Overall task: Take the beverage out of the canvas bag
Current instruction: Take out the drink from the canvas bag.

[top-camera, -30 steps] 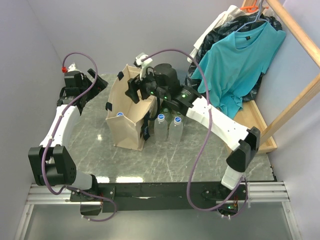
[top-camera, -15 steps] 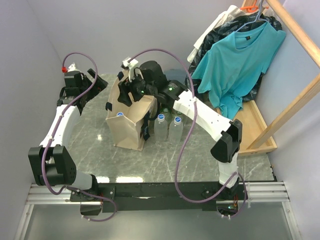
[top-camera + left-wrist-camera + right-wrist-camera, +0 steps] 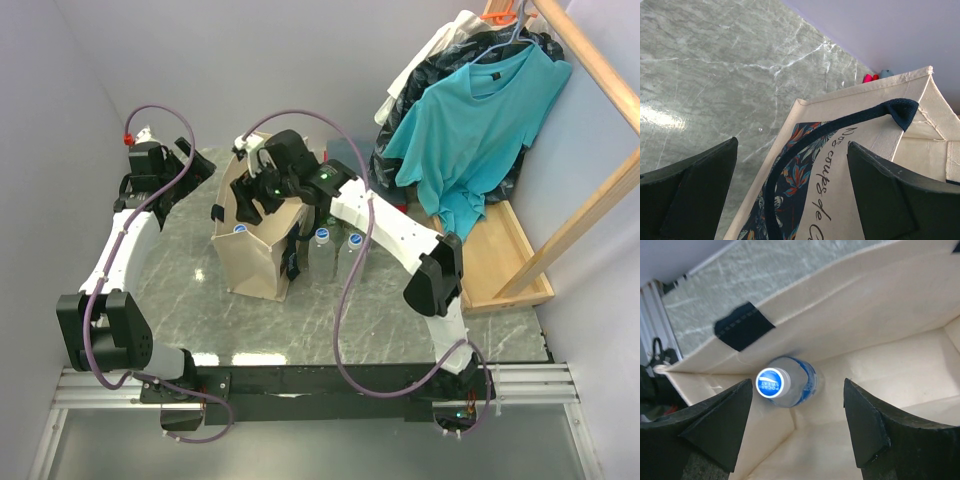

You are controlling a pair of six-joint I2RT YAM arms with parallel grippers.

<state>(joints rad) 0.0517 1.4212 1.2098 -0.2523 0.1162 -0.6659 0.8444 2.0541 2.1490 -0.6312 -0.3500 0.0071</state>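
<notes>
The beige canvas bag (image 3: 255, 262) with black handles stands upright at the middle left of the table. One clear beverage bottle with a blue cap (image 3: 240, 229) stands inside it, in a near corner. My right gripper (image 3: 257, 198) is open above the bag's mouth. In the right wrist view the bottle (image 3: 782, 382) sits on the bag floor between and ahead of the fingers, nearer the left one, and the gripper (image 3: 797, 427) is empty. My left gripper (image 3: 198, 170) is open to the left of the bag. Its view (image 3: 792, 200) shows the bag's printed side (image 3: 860, 140).
Two clear bottles (image 3: 320, 250) (image 3: 352, 255) stand on the table just right of the bag. A teal shirt (image 3: 470, 120) and dark clothes hang on a wooden rack (image 3: 590, 195) at the back right. A wall runs close on the left.
My right arm has swung left, bringing its gripper lower over the bag's opening. The left arm has not moved.
</notes>
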